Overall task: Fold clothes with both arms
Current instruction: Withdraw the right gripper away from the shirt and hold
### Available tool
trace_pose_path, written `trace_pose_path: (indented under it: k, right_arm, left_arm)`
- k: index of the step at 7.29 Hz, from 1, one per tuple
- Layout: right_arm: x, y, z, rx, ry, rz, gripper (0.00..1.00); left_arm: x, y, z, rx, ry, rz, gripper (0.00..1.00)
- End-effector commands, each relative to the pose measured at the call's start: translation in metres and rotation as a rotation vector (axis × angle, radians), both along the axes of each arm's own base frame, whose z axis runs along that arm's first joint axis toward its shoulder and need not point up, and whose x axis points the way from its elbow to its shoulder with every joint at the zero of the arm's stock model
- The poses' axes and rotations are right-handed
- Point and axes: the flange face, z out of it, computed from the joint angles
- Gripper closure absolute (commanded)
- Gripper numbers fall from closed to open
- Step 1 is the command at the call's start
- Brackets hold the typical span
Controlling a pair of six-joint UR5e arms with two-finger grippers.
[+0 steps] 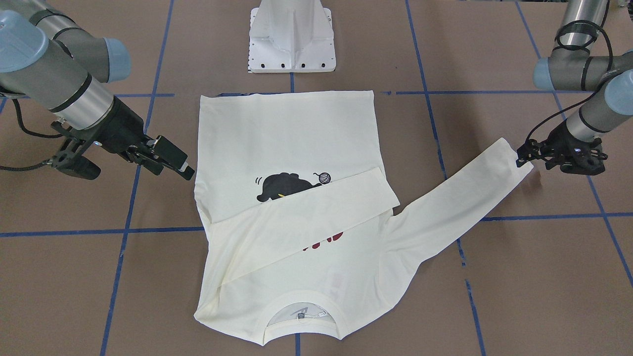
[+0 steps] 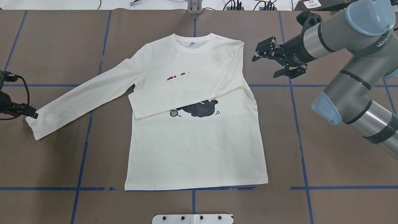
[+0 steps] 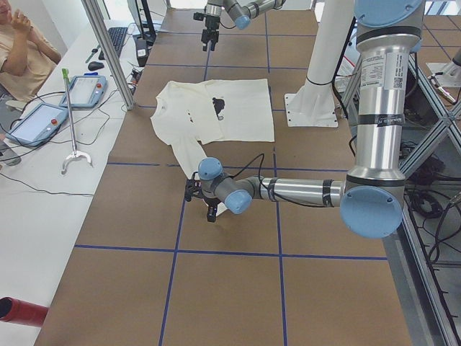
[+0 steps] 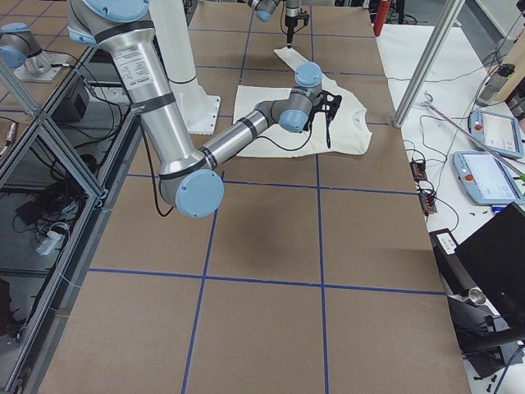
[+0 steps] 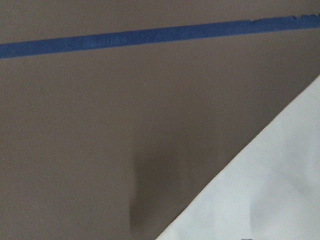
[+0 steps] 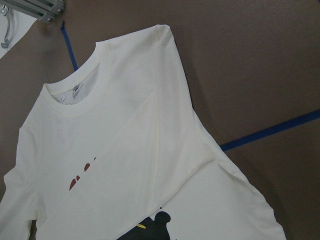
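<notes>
Lying flat, print up, on the brown bench (image 2: 311, 140), cream T-shirt (image 2: 199, 149), one sleeve folded across its chest, other stretched out, left arm (image 3: 295, 191) low and level, left fingers (image 2: 31, 114) at that cuff, grip impossible to tell, right fingers (image 2: 264, 45) spread, empty, beside the shoulder.

A robotics lab, shown by a brown desk (image 2: 342, 155) gridded with blue tape (image 2: 46, 188), robot arms (image 3: 378, 108) reaching over it, a white pedestal (image 1: 292, 39), aluminium framing (image 3: 108, 54), and teach pendants (image 3: 36, 124) among cables on a side table (image 3: 43, 216).
</notes>
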Motion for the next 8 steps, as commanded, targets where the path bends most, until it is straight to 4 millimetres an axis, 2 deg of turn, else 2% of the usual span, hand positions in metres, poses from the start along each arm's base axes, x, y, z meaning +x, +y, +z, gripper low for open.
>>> trace_pose_path:
  k: [1, 2, 3, 4, 5, 6, 7, 8]
  right_arm:
    - [0.000, 0.000, 0.000, 0.000, 0.000, -0.001, 0.00]
    - [0.000, 0.000, 0.000, 0.000, 0.000, -0.001, 0.00]
    - [0.000, 0.000, 0.000, 0.001, 0.000, -0.001, 0.00]
    - [0.000, 0.000, 0.000, 0.000, 0.000, -0.001, 0.00]
    - [0.001, 0.000, 0.000, 0.001, 0.000, 0.000, 0.00]
    - [0.002, 0.000, -0.001, 0.002, -0.002, 0.001, 0.00]
    - [0.013, 0.002, -0.006, 0.012, -0.014, 0.006, 0.00]
    - [0.024, 0.007, 0.001, 0.005, -0.012, 0.011, 0.00]
  left_arm:
    - [0.006, 0.001, 0.003, -0.006, -0.004, 0.009, 0.19]
    - [0.009, 0.003, 0.004, -0.008, -0.005, 0.016, 0.22]
    - [0.010, 0.003, 0.003, -0.011, -0.003, 0.018, 0.66]
    - [0.010, 0.003, 0.002, -0.006, -0.005, 0.023, 1.00]
    - [0.010, 0.003, -0.001, -0.002, -0.001, 0.022, 1.00]
    - [0.010, 0.004, -0.025, 0.019, 0.028, 0.021, 1.00]
    - [0.004, 0.011, -0.058, 0.010, 0.077, 0.041, 1.00]
    - [0.001, 0.009, -0.085, 0.023, 0.093, 0.034, 1.00]
